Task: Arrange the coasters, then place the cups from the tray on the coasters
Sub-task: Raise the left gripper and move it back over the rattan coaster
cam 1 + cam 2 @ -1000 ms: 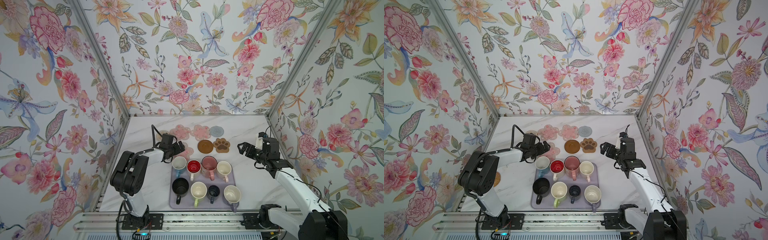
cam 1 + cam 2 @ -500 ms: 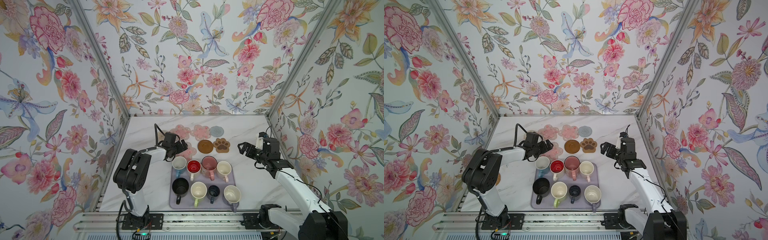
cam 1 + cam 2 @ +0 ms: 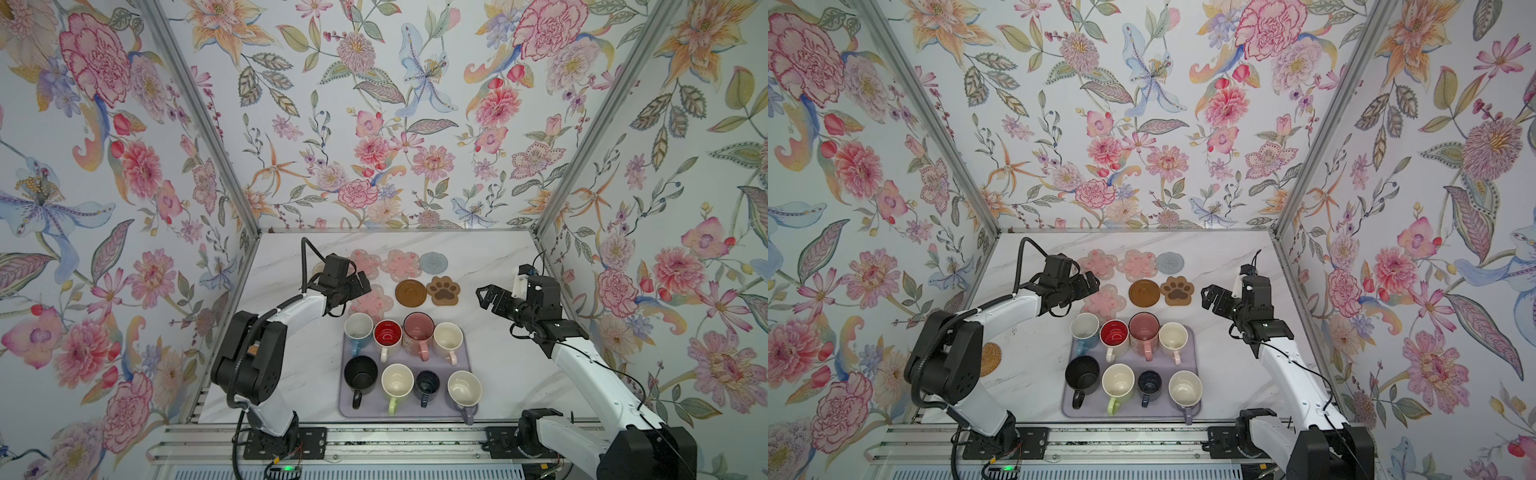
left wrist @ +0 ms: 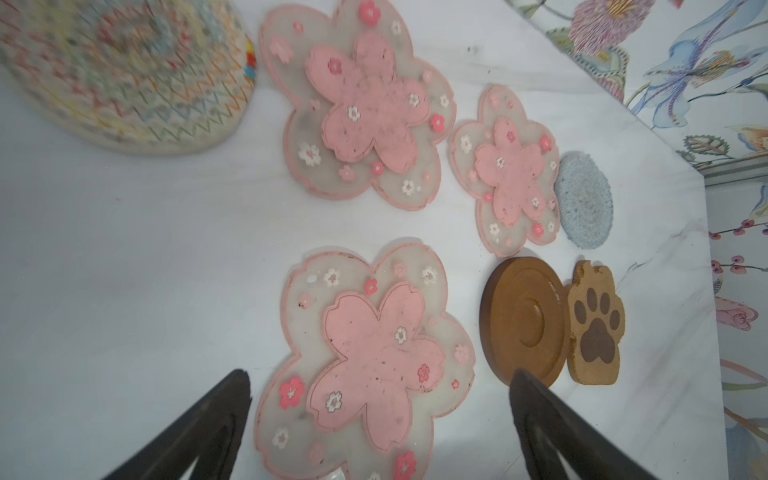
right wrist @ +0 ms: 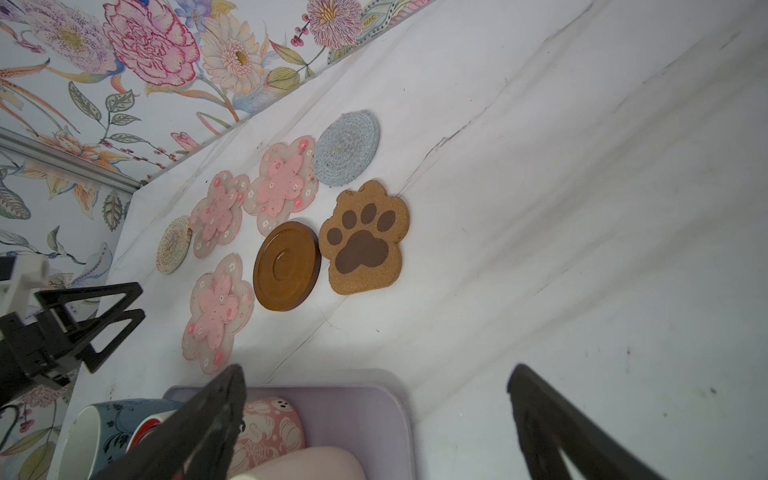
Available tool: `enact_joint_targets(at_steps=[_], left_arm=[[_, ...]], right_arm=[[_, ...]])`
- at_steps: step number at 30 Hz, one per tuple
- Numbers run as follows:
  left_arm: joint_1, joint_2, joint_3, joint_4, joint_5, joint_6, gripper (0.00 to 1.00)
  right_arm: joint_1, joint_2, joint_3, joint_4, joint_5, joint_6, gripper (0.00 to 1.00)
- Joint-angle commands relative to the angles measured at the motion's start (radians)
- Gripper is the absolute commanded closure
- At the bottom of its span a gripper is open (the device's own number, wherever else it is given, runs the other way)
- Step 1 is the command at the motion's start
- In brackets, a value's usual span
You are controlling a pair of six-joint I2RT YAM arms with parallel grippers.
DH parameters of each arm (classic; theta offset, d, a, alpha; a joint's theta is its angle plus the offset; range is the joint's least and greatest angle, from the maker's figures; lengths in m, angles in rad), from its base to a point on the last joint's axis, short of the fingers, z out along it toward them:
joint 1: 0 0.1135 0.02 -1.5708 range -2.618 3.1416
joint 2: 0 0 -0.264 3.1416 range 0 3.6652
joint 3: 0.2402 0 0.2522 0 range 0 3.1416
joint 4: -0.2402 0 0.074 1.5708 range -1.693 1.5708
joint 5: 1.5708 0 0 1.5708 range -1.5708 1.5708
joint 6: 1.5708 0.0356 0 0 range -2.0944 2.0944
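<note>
In both top views your left claw (image 3: 363,286) hangs spread and empty over the far half of the white marbled desk (image 3: 498,374), above the nearest pink translucent flower coaster (image 3: 374,303). Your right claw (image 3: 483,296) is spread too, holding nothing, to the right of the brown cork paw-print coaster (image 3: 444,291). The flat lavender rectangular tray (image 3: 370,410) sits near the front edge with all eight mugs on it. They run from the light blue mug (image 3: 358,327) at its far-left corner to the lavender mug (image 3: 464,388) at its near-right corner. In a top view, a tan woven round coaster (image 3: 991,359) lies alone by the left arm, well apart from the others.

From the left wrist camera you see the jaws wide apart with the nearest flower coaster below the gap. Beyond it lie:
- a second pink flower coaster (image 4: 357,104)
- a third pink flower coaster (image 4: 507,166)
- a grey-blue woven round coaster (image 4: 584,199)
- a brown wooden disc coaster (image 4: 523,320), just beside the paw-print one
- a beige woven round coaster with coloured stitching (image 4: 124,70)

From the right wrist camera the jaws stand wide over the tray's far-right corner. The pink floral mug (image 5: 266,428) is partly hidden behind one finger.
</note>
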Motion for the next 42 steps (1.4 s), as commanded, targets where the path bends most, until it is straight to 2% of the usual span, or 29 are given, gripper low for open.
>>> enact_joint_targets(at_steps=[1,11,17,26,32,42], left_arm=[[0.033,-0.157,-0.006,-0.131,-0.128,0.058,0.01],[0.207,-0.564,-0.285,-0.310,-0.295,0.027,0.01],[0.302,-0.662,-0.374,-0.374,-0.296,0.029,0.01],[0.373,-0.652,-0.421,-0.367,-0.309,0.031,0.01],[0.531,-0.577,-0.456,-0.326,-0.265,0.038,0.01],[0.653,-0.422,-0.487,-0.189,-0.179,0.034,0.01]], right_arm=[[-0.007,-0.012,0.008,-0.020,-0.010,-0.023,0.01],[-0.009,0.030,0.025,-0.001,-0.026,-0.034,0.01],[-0.006,0.064,0.052,-0.001,-0.037,-0.032,0.01],[0.010,0.061,0.056,0.008,-0.053,-0.014,0.01],[0.017,0.057,0.057,0.001,-0.047,-0.015,0.01],[0.016,0.042,0.056,-0.021,-0.029,-0.028,0.01]])
